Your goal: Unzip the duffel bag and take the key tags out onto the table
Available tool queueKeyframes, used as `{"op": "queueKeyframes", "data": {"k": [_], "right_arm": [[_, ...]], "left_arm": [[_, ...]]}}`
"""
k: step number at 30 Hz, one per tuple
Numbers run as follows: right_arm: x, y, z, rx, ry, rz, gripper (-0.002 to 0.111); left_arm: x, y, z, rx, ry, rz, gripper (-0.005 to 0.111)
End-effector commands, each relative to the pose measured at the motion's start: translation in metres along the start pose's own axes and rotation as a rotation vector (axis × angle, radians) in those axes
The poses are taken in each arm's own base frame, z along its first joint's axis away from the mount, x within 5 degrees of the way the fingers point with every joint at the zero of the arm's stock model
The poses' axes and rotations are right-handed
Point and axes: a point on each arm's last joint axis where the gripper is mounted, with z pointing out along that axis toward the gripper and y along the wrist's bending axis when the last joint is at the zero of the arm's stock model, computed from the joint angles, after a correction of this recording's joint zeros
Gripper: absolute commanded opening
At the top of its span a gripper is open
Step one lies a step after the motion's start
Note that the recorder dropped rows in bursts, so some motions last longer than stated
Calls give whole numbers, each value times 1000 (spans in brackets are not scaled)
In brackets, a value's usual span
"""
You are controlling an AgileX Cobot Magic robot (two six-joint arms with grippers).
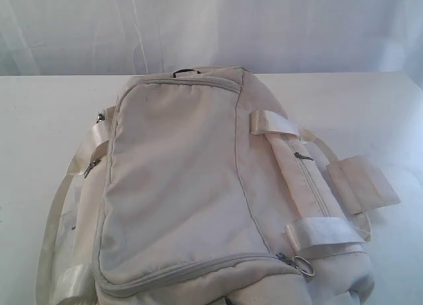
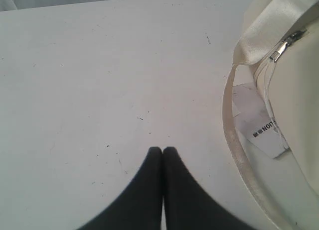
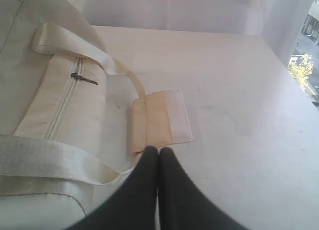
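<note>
Exterior view shows the duffel bag (image 1: 178, 186) zipped up on the counter (image 1: 39, 120). Beside it hover the left gripper (image 2: 163, 150) and the right gripper (image 3: 158, 150), each pressed closed and holding nothing.

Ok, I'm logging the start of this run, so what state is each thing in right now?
duffel bag: lying on the table, closed.
main zipper: zipped shut.
side pocket zipper: zipped shut.
handle pad: flat on the table.
left gripper: shut, empty.
right gripper: shut, empty.
key tags: not in view.
</note>
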Motion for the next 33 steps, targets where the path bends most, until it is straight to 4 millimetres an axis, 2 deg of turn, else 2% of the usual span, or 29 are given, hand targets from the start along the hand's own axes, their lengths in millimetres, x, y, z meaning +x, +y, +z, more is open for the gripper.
{"op": "queueKeyframes", "data": {"k": [1,26,33], "right_arm": [[2,0,0,0,1,-1,0],[2,0,0,0,1,-1,0],[-2,-1,0,9,-43,-53,0]], "left_arm": [[1,0,0,-1,0,-13,0],[1,0,0,-1,0,-13,0],[0,0,0,-2,-7,26,0]]}}
